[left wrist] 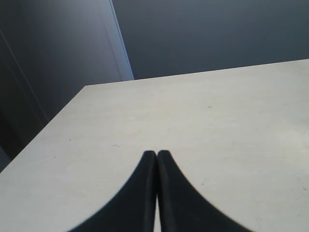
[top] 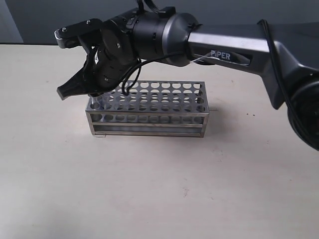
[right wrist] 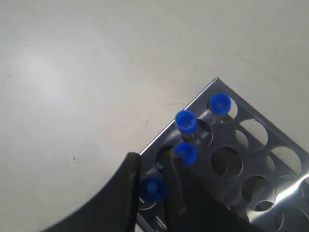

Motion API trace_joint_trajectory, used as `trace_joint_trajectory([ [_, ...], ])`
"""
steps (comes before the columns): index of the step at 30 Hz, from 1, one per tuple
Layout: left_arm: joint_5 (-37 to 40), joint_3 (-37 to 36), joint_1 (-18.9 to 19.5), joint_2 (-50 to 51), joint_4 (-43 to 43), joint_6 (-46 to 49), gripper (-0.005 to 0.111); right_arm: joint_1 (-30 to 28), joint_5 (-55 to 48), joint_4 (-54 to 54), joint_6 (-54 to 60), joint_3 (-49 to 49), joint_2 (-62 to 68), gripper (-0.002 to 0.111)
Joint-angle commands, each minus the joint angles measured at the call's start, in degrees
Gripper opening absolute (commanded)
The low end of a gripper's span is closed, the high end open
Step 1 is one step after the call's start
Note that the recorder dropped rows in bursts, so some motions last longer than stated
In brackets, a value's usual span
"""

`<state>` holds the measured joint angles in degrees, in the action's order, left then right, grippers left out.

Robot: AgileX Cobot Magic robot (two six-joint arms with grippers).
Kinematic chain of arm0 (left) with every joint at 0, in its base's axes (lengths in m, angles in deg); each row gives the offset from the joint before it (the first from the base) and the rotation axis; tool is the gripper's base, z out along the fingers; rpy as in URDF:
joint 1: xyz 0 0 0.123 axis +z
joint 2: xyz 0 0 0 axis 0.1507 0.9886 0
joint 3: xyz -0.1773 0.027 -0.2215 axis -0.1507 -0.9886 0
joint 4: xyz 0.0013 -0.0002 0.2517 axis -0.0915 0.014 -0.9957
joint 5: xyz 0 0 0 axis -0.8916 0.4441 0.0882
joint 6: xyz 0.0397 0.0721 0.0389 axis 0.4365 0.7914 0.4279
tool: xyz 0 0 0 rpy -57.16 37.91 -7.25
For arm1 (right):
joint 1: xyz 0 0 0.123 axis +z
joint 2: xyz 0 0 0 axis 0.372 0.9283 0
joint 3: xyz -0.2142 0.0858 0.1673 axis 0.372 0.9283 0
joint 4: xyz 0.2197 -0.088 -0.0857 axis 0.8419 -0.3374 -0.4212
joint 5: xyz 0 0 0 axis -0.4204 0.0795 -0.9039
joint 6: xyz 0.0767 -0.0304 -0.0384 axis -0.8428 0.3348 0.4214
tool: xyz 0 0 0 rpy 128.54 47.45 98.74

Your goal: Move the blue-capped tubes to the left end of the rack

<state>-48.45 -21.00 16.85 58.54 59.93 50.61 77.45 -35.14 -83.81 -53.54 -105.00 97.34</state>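
your right tool [right wrist: 150, 166] straddles one of the four thin clear blue-capped tubes [right wrist: 185, 121], all upright at the left end of the shiny steel rack [top: 149, 118]; whether it pinches is unclear. your left tool [left wrist: 157, 155] sits clenched, empty, over the pale table [left wrist: 231, 116].

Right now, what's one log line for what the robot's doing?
right hand: straddling one blue-capped tube | three more tubes: in rack end holes | left hand: shut, above table
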Motion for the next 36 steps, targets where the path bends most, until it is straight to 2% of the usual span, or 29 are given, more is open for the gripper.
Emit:
trace_joint_trajectory([
  [1, -0.8, 0.1, 0.2, 0.3, 0.0, -0.2, 0.000, -0.2, 0.3, -0.9, 0.0, 0.1, 1.3, 0.000],
  [18, -0.8, 0.1, 0.2, 0.3, 0.0, -0.2, 0.000, -0.2, -1.6, -1.0, -2.2, 0.1, 1.3, 0.002],
  [19, -0.8, 0.1, 0.2, 0.3, 0.0, -0.2, 0.000, -0.2, -1.7, -1.0, -2.2, 0.1, 1.3, 0.005],
  [21, -0.8, 0.1, 0.2, 0.3, 0.0, -0.2, 0.000, -0.2, -2.0, -1.0, -2.2, 0.1, 1.3, 0.018],
  [23, -0.8, 0.1, 0.2, 0.3, 0.0, -0.2, 0.000, -0.2, -2.1, -1.0, -2.2, 0.1, 1.3, 0.037],
  [26, -0.8, 0.1, 0.2, 0.3, 0.0, -0.2, 0.000, -0.2, -3.0, -0.7, -2.2, 0.1, 1.3, 0.055],
  [36, -0.8, 0.1, 0.2, 0.3, 0.0, -0.2, 0.000, -0.2, -7.0, -0.7, -2.2, 0.1, 0.1, 0.051],
])
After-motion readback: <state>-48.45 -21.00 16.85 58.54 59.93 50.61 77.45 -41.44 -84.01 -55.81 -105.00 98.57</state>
